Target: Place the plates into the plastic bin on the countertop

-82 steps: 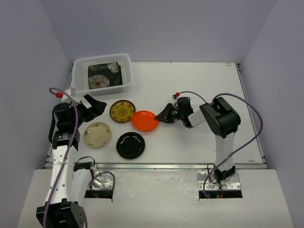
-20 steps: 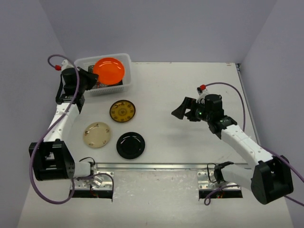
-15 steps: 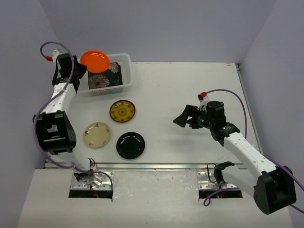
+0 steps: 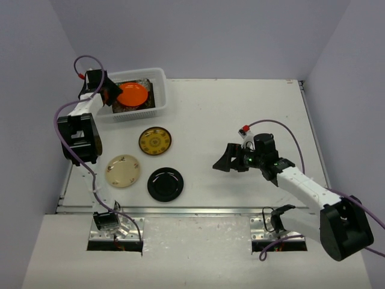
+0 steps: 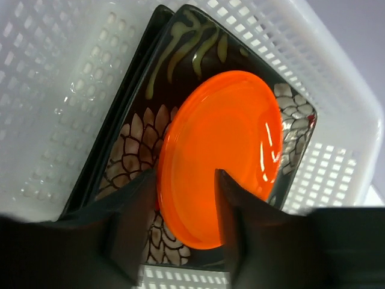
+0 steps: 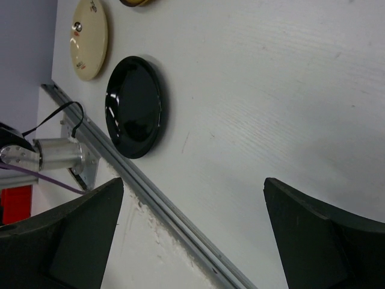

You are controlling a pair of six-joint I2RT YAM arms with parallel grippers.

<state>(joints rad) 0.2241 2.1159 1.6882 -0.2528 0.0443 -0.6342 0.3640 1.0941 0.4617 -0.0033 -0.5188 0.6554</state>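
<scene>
The orange plate [image 4: 132, 93] [image 5: 228, 138] lies tilted inside the plastic bin [image 4: 157, 73] [image 5: 337, 90], on top of a black square plate with white flowers [image 5: 135, 150]. My left gripper [image 4: 116, 94] [image 5: 183, 174] hangs over the bin's left end. Its fingers stand apart on either side of the orange plate's near rim, open. On the countertop [image 4: 240, 108] lie a yellow-patterned plate [image 4: 155, 140], a cream plate [image 4: 123, 170] [image 6: 89, 37] and a black round plate [image 4: 165, 183] [image 6: 133, 106]. My right gripper [image 4: 219, 159] [image 6: 192, 186] hovers wide open and holds nothing, to the right of the black plate.
A metal rail [image 4: 198, 211] [image 6: 180, 223] runs along the countertop's near edge, in the right gripper's view. Grey walls close in the left, back and right sides. The left arm's purple cable [image 4: 84, 60] loops above the bin's left corner.
The left arm took the orange plate from the right gripper's side, carried it over the bin and lowered it in, then its jaws opened. The right arm drew back toward the near edge.
</scene>
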